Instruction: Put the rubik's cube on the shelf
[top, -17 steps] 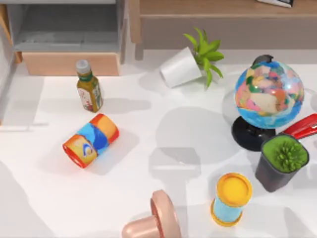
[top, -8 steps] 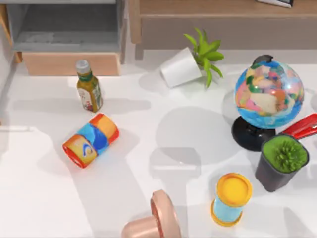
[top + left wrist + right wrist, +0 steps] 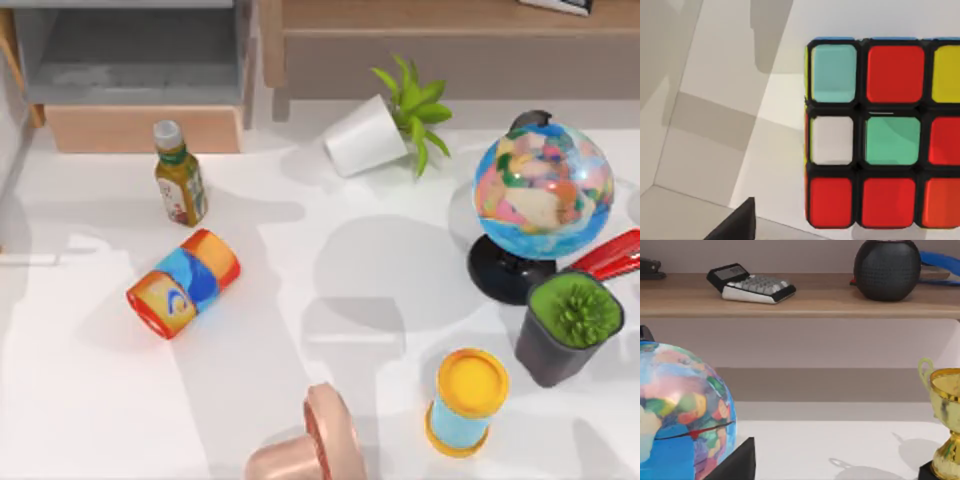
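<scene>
Taking the globe (image 3: 542, 192) as landmark: the shelf (image 3: 440, 18) runs along the far edge of the white surface (image 3: 330, 270) behind it, a light-wood board over a grey-brown panel. Between the globe and the cylindrical can (image 3: 183, 283) lying on its side lies a broad bare stretch of surface. In the left wrist view the rubik's cube (image 3: 880, 132) sits flat on the pale surface close under that camera, its tiled face turned up, its grid lines square to the picture's edges; as a cube it has no long axis. Bare surface lies open beside it. Whether the left pincer or the right pincer is open or closed cannot be told.
</scene>
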### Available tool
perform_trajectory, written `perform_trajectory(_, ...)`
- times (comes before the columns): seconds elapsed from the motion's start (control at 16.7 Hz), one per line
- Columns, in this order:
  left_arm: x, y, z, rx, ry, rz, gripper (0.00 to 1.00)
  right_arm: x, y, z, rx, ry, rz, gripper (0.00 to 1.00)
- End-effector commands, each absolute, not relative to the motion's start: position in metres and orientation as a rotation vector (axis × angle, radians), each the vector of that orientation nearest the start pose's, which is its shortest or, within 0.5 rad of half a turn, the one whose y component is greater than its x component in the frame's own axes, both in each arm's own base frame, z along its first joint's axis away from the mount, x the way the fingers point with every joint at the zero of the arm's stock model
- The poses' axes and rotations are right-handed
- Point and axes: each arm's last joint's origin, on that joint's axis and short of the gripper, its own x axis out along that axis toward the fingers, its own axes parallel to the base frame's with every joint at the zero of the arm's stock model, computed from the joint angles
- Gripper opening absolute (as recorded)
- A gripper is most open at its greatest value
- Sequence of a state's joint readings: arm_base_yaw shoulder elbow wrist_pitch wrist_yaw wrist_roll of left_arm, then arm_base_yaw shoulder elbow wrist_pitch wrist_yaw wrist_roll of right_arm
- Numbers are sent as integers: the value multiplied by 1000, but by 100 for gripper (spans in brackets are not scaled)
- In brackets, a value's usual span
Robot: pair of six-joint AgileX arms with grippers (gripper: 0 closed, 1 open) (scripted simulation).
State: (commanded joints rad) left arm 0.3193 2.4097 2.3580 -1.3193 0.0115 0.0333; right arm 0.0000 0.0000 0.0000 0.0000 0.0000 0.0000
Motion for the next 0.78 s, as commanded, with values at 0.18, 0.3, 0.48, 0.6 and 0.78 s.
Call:
perform_trajectory(0.18, 463, 161, 226, -205, 1359, 252, 100, 106, -1, 160, 0, 0, 0, 100)
perform_trajectory(0.3, 468, 162, 213, -205, 1360, 251, 100, 106, -1, 160, 0, 0, 0, 100)
perform_trajectory(0.48, 475, 166, 189, -205, 1360, 251, 100, 106, -1, 160, 0, 0, 0, 100)
perform_trajectory(0.6, 480, 167, 173, -205, 1359, 251, 100, 106, -1, 160, 0, 0, 0, 100)
perform_trajectory(0.78, 482, 166, 169, -205, 1360, 251, 100, 106, -1, 160, 0, 0, 0, 100)
